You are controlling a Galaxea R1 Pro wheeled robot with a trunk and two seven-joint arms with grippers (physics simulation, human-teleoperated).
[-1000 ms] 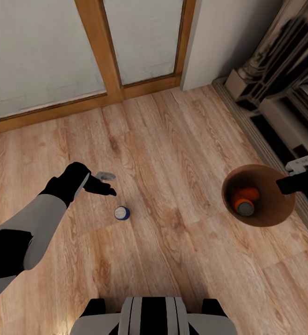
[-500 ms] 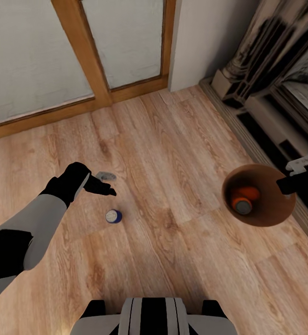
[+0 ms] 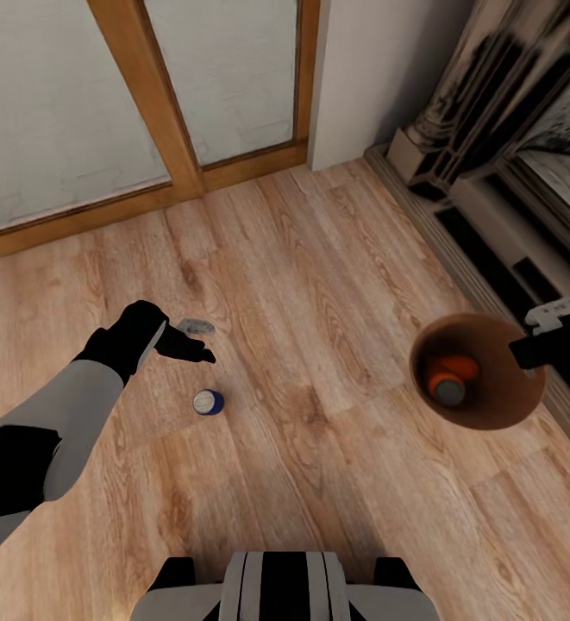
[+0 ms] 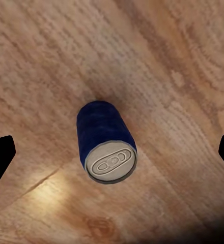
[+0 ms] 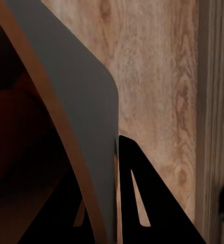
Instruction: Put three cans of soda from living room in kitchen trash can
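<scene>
Head view: the dark blue can of soda [image 3: 208, 402] stands upright on the wood floor [image 3: 319, 259], just below the left gripper [image 3: 200, 341], which hovers above the floor with its fingers spread and nothing between them. In the left wrist view the same can [image 4: 106, 142] sits between the two dark fingertips [image 4: 0, 160], apart from both, its grey top facing the camera. On the right, the tash can [image 3: 509, 405] is held off the floor by its rim, with the right gripper [image 3: 539, 341] closed on the rim's far side; the right wrist view shows a finger [image 5: 137, 203] against the bin's grey outer wall [image 5: 86, 112]. Two orange cans [image 3: 448, 375] lie inside, seemingly one resting on the other. Wood-framed glass doors [image 3: 155, 112] stand beyond, the fireplace [image 3: 509, 155] at right.
</scene>
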